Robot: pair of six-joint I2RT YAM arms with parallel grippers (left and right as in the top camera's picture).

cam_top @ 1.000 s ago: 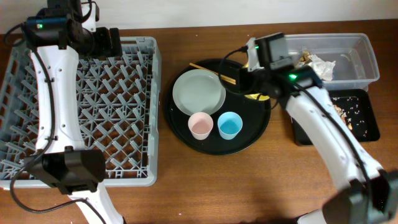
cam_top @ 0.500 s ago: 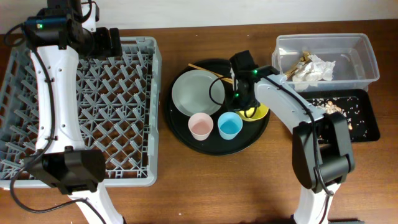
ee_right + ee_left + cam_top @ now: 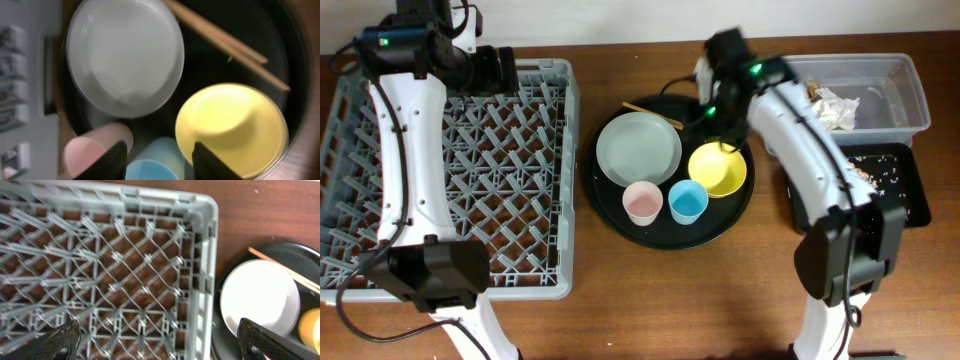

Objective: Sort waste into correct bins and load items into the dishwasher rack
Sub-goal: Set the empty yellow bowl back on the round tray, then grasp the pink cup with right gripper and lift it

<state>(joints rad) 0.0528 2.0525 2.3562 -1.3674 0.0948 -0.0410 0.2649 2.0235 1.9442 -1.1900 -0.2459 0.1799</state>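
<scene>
Bowl (image 3: pixel 717 168) is the big change: a second ago your right arm was over the round tray's back edge and hid most of it. Now it sits in plain sight on the round tray (image 3: pixel 603 205), and the arm is at that tray's back edge.

Right gripper (image 3: pixel 160 152) has its fingers apart with nothing between them. Left gripper (image 3: pixel 161 339) is spread wide too, also holding nothing, parked over the rack (image 3: pixel 510 150) at its back corner nearest the plate (image 3: pixel 640 150).

Waste looks sorted to me: napkins (image 3: pixel 835 108) in the tub, scraps (image 3: pixel 880 175) in the black tray (image 3: pixel 910 195). Nothing is in the rack yet. Plate, bowl, pink cup (image 3: pixel 642 202), blue cup (image 3: pixel 689 201) and chopsticks (image 3: pixel 650 112) are all on the round tray.

If you go for the bowl next, your right arm is clearly the nearer one. In the wrist view the bowl lies just off to the right of the jaws, not between them, so you'd have to shift that way to straddle its rim. The blue cup is what's lined up under the gap right now. The rack is well off on the other side, so it's a long carry across the plate.
</scene>
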